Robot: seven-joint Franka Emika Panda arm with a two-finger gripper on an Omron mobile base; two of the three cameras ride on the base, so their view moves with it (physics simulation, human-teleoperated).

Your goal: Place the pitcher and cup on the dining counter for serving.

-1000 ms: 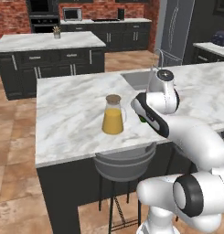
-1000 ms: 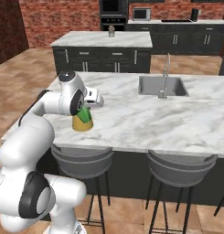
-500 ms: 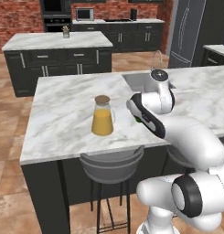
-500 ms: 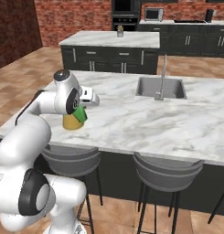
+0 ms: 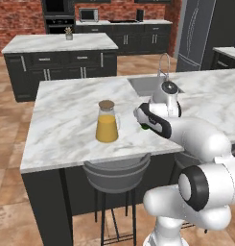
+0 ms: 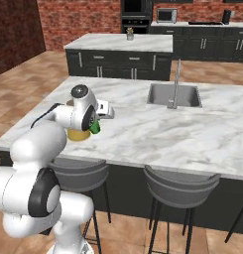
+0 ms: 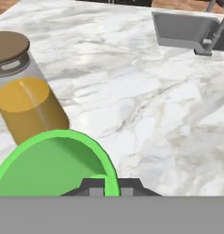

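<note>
Cup: the green cup (image 7: 58, 164) sits right in the tool (image 7: 104, 185), its open rim filling the lower left of the hand view; from the base cameras it peeks out green under the hand (image 5: 145, 127) (image 6: 95, 128).
Tool: fingers pressed tight, pinching the cup's rim, carried above the tabletop (image 5: 66, 115).
Pitcher: the pitcher (image 5: 107, 122) stands upright on the tabletop near its front edge, cork lid on, orange liquid inside, just beside the held cup (image 7: 26, 91).
Sink: the sink (image 6: 173, 94) lies toward the far edge, well apart from the tool.
</note>
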